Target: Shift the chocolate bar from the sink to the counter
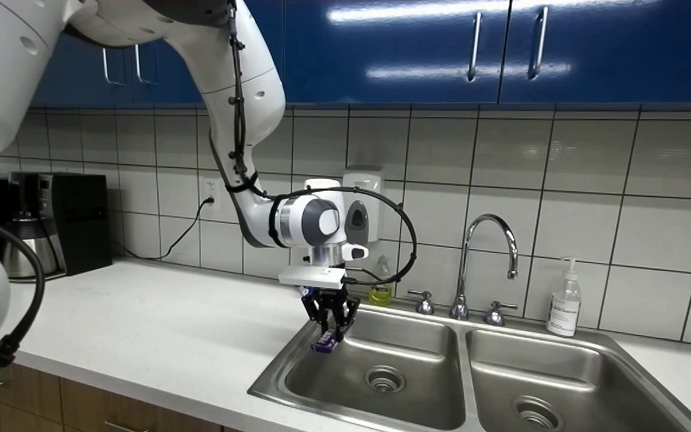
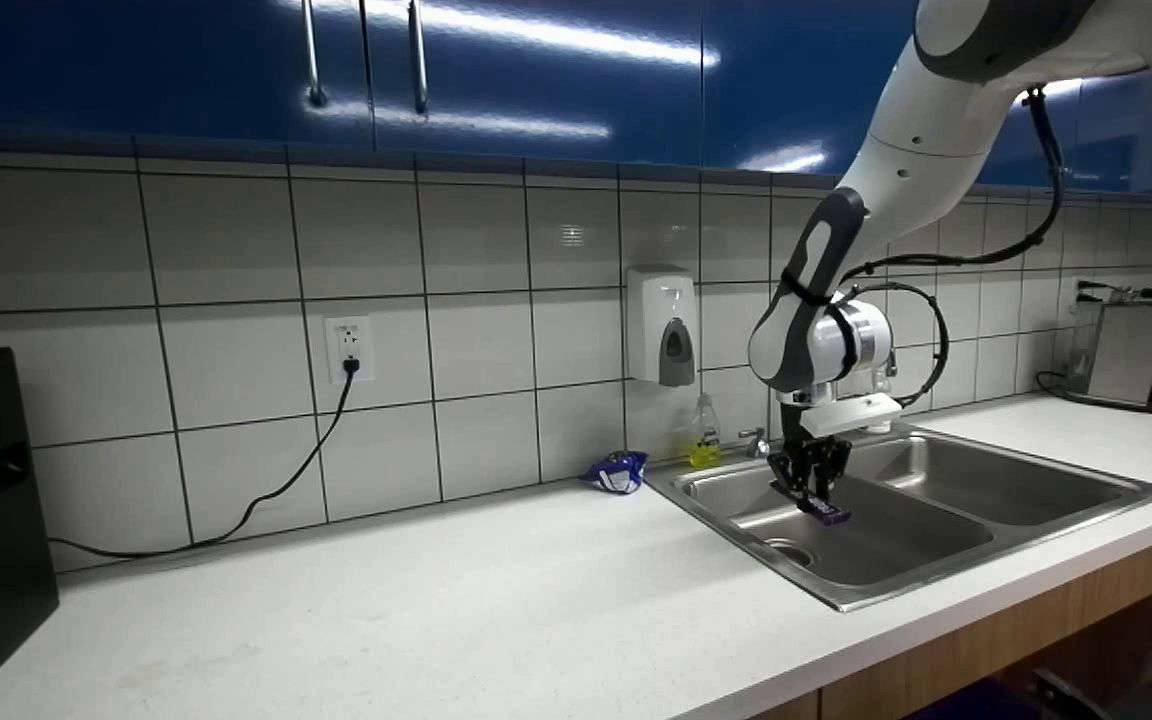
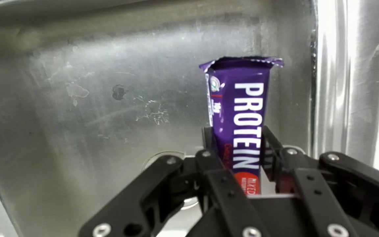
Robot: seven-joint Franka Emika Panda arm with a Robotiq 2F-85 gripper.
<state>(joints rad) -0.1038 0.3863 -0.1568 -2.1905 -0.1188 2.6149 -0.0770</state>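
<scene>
Counter (image 2: 436,600) around sink (image 1: 466,369), tiled wall (image 1: 501,156), blue cabinets (image 1: 393,45)

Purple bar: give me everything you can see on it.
The purple bar has a glossy, film-like wrapper with big white PROTEIN lettering, smaller white and red print, a round emblem near the end and a red patch reading MIXED. One jagged, crimped end shows and looks sealed; in the wrist view the claw hides the opposite end. The claw grips it by its long sides, printed face toward that view. It hangs over one sink basin, seemingly clear of the bottom.
</scene>
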